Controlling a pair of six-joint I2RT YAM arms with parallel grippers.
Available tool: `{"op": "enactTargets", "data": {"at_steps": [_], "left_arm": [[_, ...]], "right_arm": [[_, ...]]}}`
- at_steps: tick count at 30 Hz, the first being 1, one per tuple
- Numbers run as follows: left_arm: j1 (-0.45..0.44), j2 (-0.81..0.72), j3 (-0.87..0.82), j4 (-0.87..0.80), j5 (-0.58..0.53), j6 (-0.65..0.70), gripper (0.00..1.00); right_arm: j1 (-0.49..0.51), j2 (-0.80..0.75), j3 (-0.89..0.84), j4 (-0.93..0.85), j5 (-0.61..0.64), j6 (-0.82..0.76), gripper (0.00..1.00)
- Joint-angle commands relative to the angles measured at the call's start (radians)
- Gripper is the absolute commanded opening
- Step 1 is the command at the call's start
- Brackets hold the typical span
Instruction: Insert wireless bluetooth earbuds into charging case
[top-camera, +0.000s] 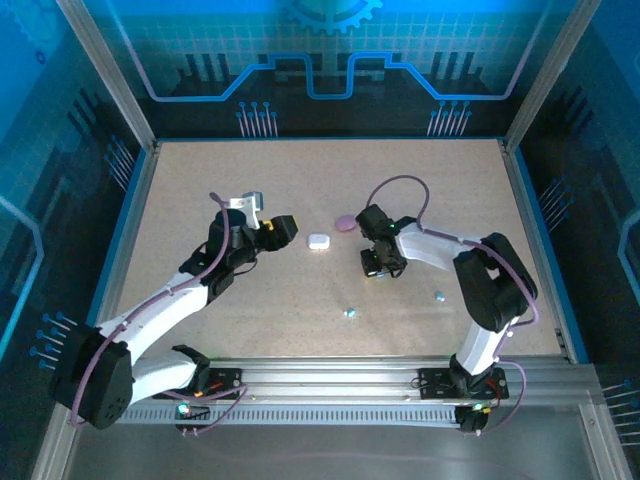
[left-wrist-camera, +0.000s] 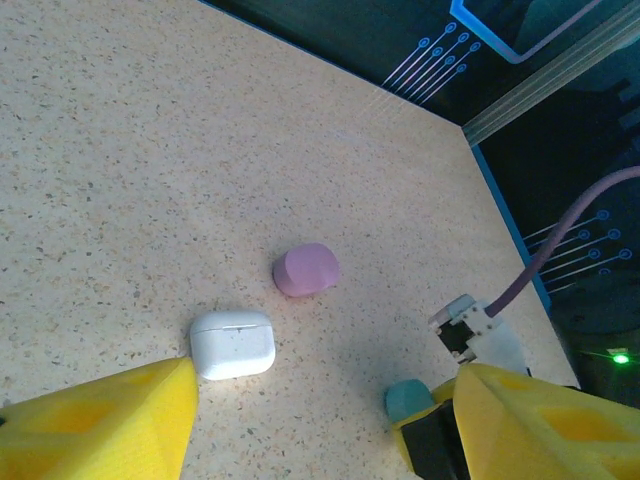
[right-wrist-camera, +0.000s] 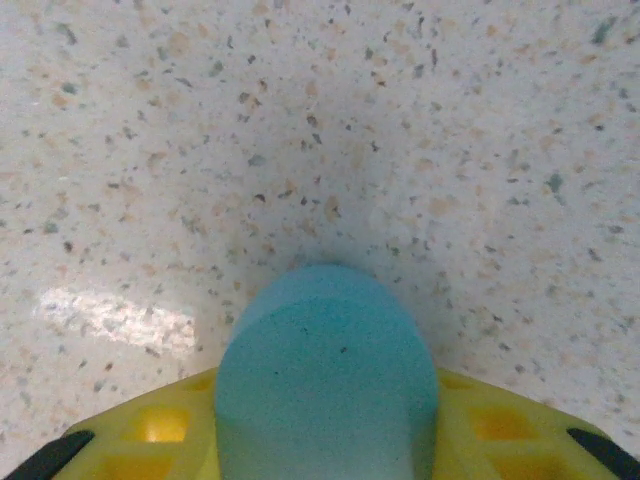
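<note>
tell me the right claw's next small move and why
Probably firm the grip and lift slightly. The light blue case sits between the fingers of the right claw, seemingly pinched, low on the table. Two earbuds lie loose nearer the arm bases.

The left arm (top-camera: 160, 300) stretched forward and inward from its base, the left gripper (top-camera: 283, 231) hanging with its yellow fingers (left-wrist-camera: 100, 420) spread wide, while the right arm (top-camera: 440, 247) doubled back at the elbow and the right gripper (top-camera: 383, 268) pointed down, fingers (right-wrist-camera: 150, 435) pressed against both sides of a light-blue case (right-wrist-camera: 325, 380).
</note>
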Motion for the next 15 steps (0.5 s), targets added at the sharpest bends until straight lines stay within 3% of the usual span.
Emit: {"op": "enactTargets", "data": {"at_steps": [1,4,10,15], "left_arm": [[0.008,0.007,0.03,0.03,0.047,-0.006,0.69],[0.008,0.014,0.047,0.085,0.126,-0.003,0.68],[-0.007,0.051,0.128,0.177,0.337,-0.012,0.68],[-0.055,0.065,0.191,0.185,0.442,0.009,0.69]], "right_arm": [[0.029,-0.166,-0.014,0.08,-0.046,-0.079,0.29],[0.055,-0.319,-0.056,0.189,-0.102,-0.18,0.3],[0.113,-0.581,-0.228,0.53,-0.248,-0.539,0.3],[0.12,-0.64,-0.243,0.6,-0.292,-0.705,0.3]]}}
